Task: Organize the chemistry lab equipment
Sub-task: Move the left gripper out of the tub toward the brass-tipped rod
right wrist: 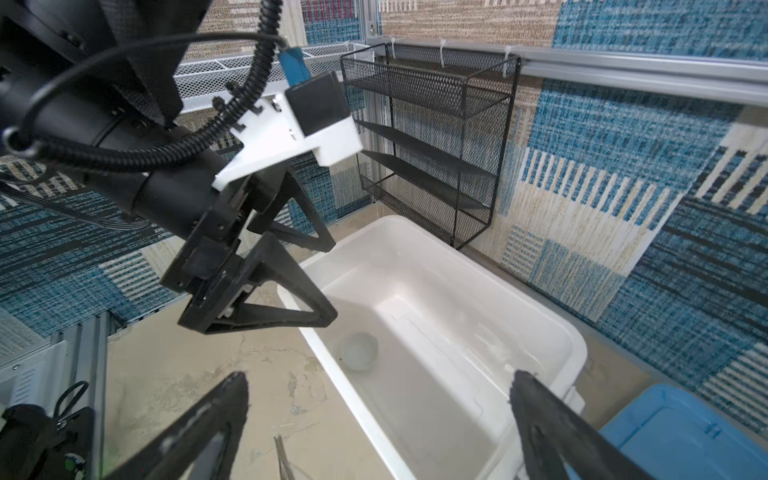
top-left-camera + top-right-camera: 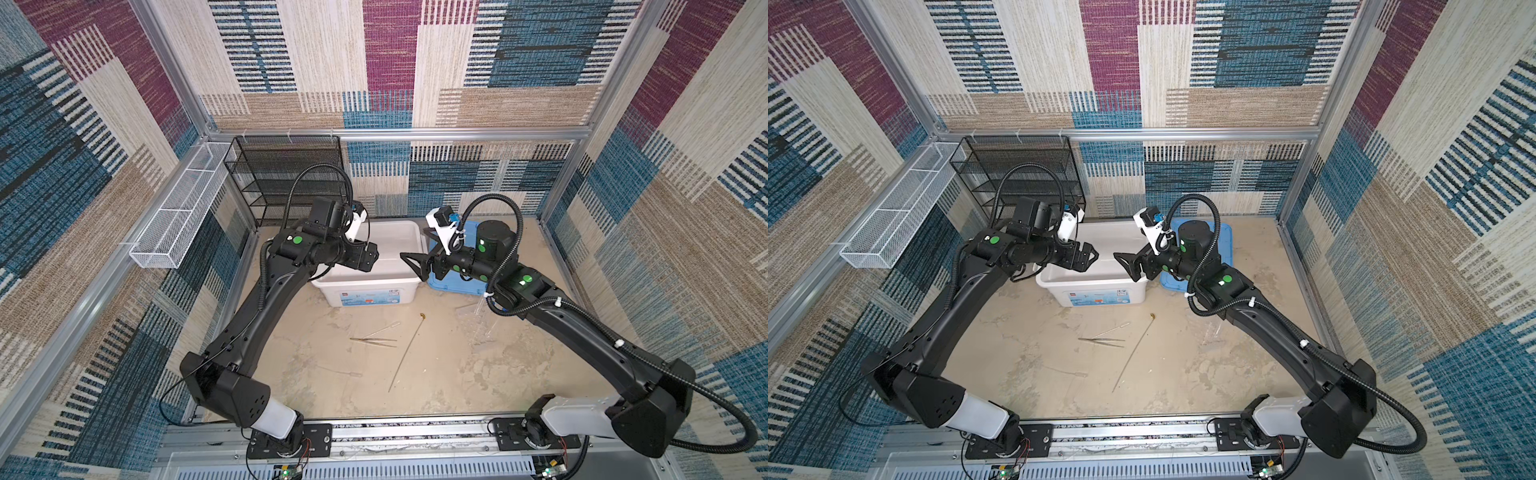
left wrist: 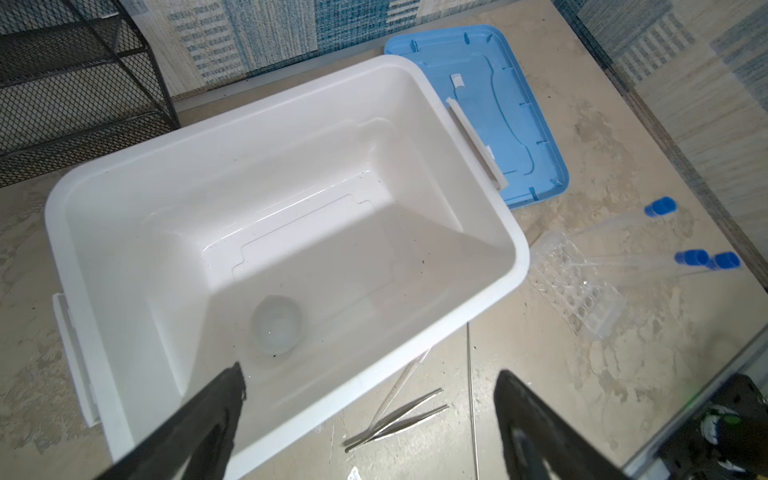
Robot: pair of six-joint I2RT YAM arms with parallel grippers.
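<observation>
A small white round dish (image 3: 276, 326) (image 1: 359, 351) lies inside the white tub (image 2: 365, 296) (image 3: 266, 108). On the floor in front of the tub lie the metal tweezers (image 2: 374, 341) (image 3: 399, 419), a clear dropper (image 2: 382, 328) and the long thin rod (image 2: 405, 357) (image 3: 471, 395). A clear tube rack (image 3: 577, 286) stands to the tub's right. In it stand three blue-capped tubes (image 3: 692, 257). My left gripper (image 2: 371, 259) (image 3: 372, 376) hangs open and empty over the tub's front left. My right gripper (image 2: 411, 266) (image 1: 380, 377) hangs open and empty over the tub's right rim.
The blue lid (image 2: 469, 226) (image 3: 498, 112) lies flat on the floor right of the tub. A black wire-mesh shelf (image 2: 286, 174) (image 1: 432, 137) hangs on the back wall at left. A white wire basket (image 2: 174, 216) runs along the left wall.
</observation>
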